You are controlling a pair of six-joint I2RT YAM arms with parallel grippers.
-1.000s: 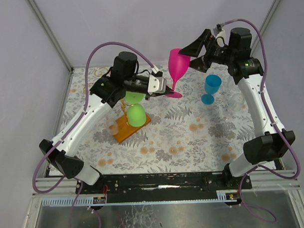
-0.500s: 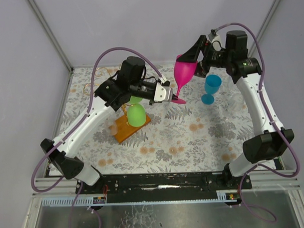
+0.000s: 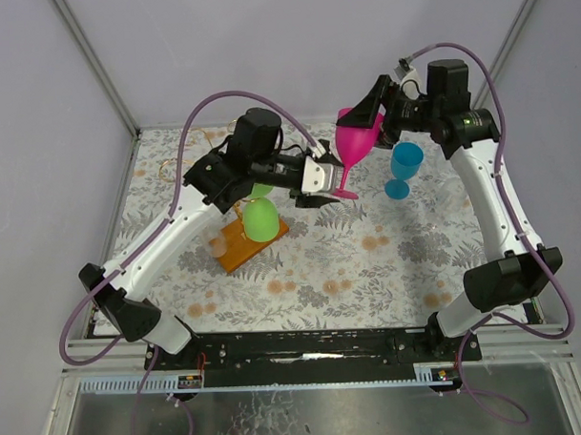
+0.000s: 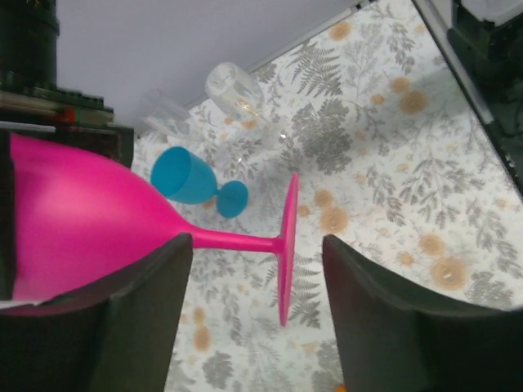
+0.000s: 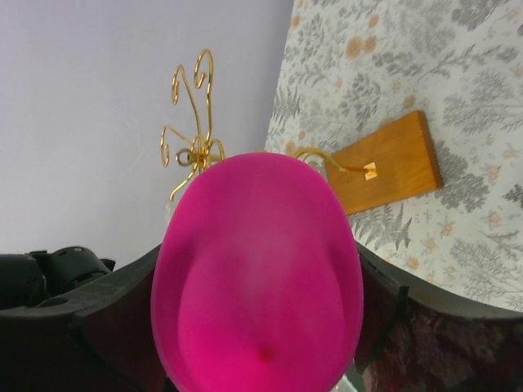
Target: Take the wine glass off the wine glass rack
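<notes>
Wine glass (image 3: 355, 139) is still slightly slanted, clasped by right hand (image 3: 371, 119); left hand (image 4: 255, 245) gapes wide.

pink wine glass (image 3: 356, 139) | near upright, off the rack | wine glass rack (image 5: 392, 163) | gold wire tree, wooden base, standing

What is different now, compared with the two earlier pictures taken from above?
The pink wine glass shifted slightly right and down, its slight slant about the same. The right gripper, shut on its bowl, shifted slightly with it. The left gripper slid rightward; its fingers now stand open on both sides of the stem. The blue glass, the green glasses and the wine glass rack stayed where they were.
</notes>
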